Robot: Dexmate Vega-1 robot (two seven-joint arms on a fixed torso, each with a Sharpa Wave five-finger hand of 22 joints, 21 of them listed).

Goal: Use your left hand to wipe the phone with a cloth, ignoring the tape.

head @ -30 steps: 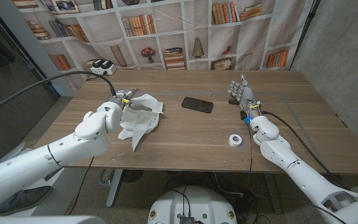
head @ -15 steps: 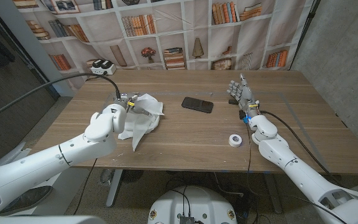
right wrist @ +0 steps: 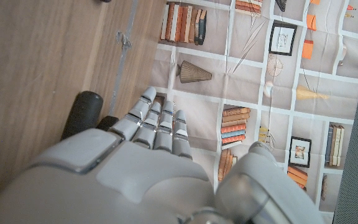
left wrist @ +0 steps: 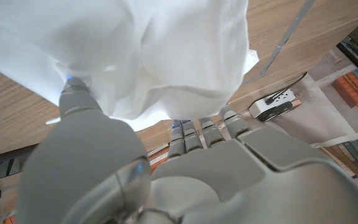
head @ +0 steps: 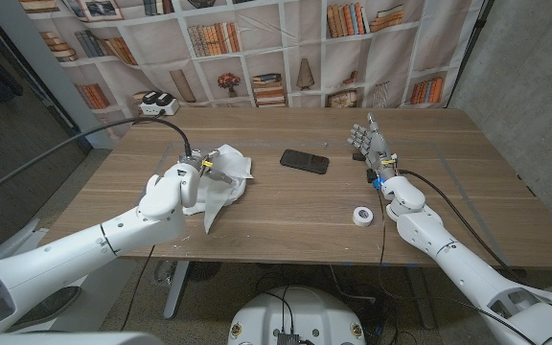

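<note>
- The robot's left hand (head: pixel 195 172) was at a crumpled white cloth (head: pixel 220 184), fingers open at its edge, over the left half of the long wooden table (head: pixel 286 220).
- In the left wrist view the left hand (left wrist: pixel 185 168) showed its fingers (left wrist: pixel 191 134) open at the cloth's edge.
- A flat black rectangular phone (head: pixel 305 161) lay face up on the table, at about three o'clock from the cloth and apart from it; cloth and phone were not touching.
- A small white roll of tape (head: pixel 361 216) sat on the table at about five o'clock from the phone, well apart from it and nearer the front edge.
- The robot's right hand (head: pixel 373 146) stood upright on its edge, at about three o'clock from the phone, fingers straight and slightly apart, holding nothing.
- In the right wrist view the right hand (right wrist: pixel 148 143) had its fingers (right wrist: pixel 157 124) extended side by side over the table.
- A white power strip (head: pixel 157 102) rested at the table's far left corner, at about eleven o'clock from the cloth.
</note>
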